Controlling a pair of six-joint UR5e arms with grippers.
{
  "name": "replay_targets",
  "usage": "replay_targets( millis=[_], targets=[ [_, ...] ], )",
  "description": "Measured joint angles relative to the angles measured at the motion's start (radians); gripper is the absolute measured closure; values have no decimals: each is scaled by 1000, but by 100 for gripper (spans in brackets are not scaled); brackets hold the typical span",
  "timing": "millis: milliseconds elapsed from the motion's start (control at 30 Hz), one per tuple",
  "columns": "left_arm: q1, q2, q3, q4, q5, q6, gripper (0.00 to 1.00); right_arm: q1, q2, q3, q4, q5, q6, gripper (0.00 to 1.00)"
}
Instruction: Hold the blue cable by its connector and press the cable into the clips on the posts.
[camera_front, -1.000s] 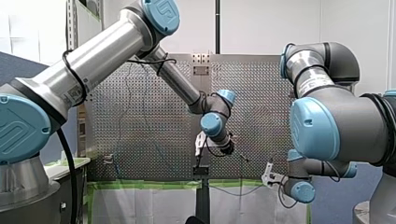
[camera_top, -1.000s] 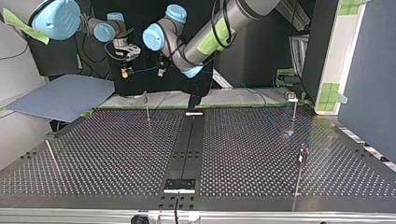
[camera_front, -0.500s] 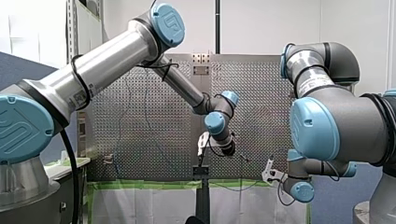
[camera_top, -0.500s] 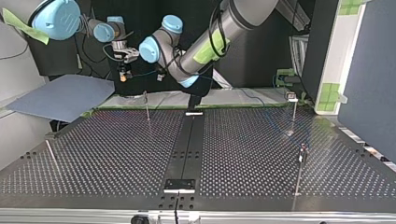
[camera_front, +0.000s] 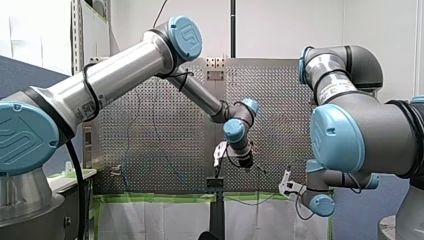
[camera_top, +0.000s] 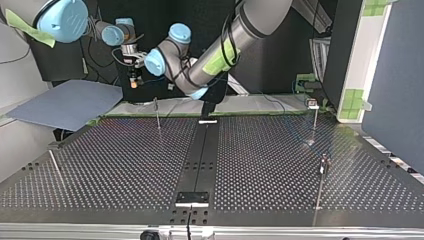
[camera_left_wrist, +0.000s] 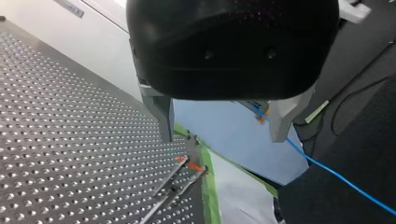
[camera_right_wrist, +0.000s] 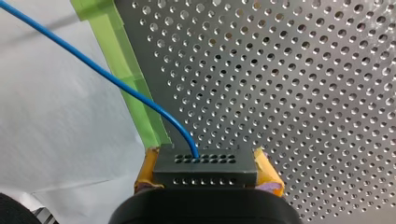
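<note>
My right gripper (camera_right_wrist: 205, 164) is shut with its yellow pads (camera_right_wrist: 148, 168) on the black connector (camera_right_wrist: 205, 169). The blue cable (camera_right_wrist: 107, 77) leaves the connector and arcs away over the green tape. In the top view my right gripper (camera_top: 132, 81) hangs beyond the table's far edge at the left. My left gripper (camera_top: 171, 86) is close beside it, open and empty (camera_left_wrist: 224, 123). The blue cable (camera_left_wrist: 336, 175) passes behind one of its fingers. Thin posts (camera_top: 157, 114) (camera_top: 314, 120) (camera_top: 322, 175) stand on the perforated table (camera_top: 125, 165), all apart from both grippers.
A blue-grey sheet (camera_top: 70, 102) lies off the table at the top view's left. Green tape (camera_right_wrist: 126, 70) edges the far side of the table. A black strip (camera_top: 200, 155) runs down the table's middle. Another thin post (camera_top: 55, 167) leans near the top view's left edge.
My left arm has swung toward the top view's left, bringing its open gripper nearer to my right gripper. My right gripper has hardly moved and keeps its hold on the connector.
</note>
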Motion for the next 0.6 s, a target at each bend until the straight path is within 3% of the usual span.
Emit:
replay_targets(
  millis=[600],
  targets=[
    [25, -17, 77, -146, 3, -57, 2, 22, 0, -8, 7, 7, 0, 100]
  ],
)
